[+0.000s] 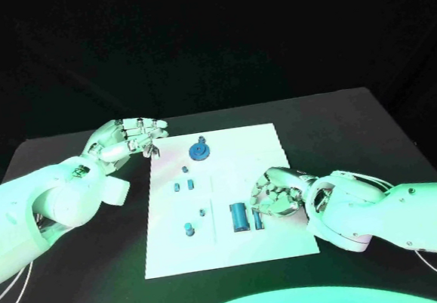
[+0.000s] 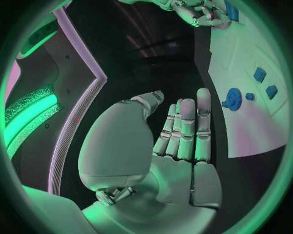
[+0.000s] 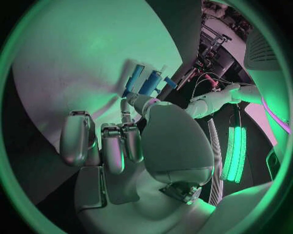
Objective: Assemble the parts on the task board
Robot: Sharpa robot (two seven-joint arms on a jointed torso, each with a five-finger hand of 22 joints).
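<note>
Black bench [image 1: 345, 114] surface lies bare all around the white task board [image 1: 252, 154]. On the board, a round blue disc [image 1: 200, 151] sits near its far edge, and two blue cylinders [image 1: 239, 216] lie right of its centre. The right robot hand [image 1: 277, 195] hovers just beside the cylinders, fingers curled, holding nothing I can make out. The left robot hand [image 1: 129, 139] hovers off the board's far left corner, fingers together, empty.

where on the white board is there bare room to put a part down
Free: the task board far right strip beyond the round blue part, and its near edge below the blue cylinders. Crowded: around the cylinders, where the right hand hovers, and the small pieces mid-left.
</note>
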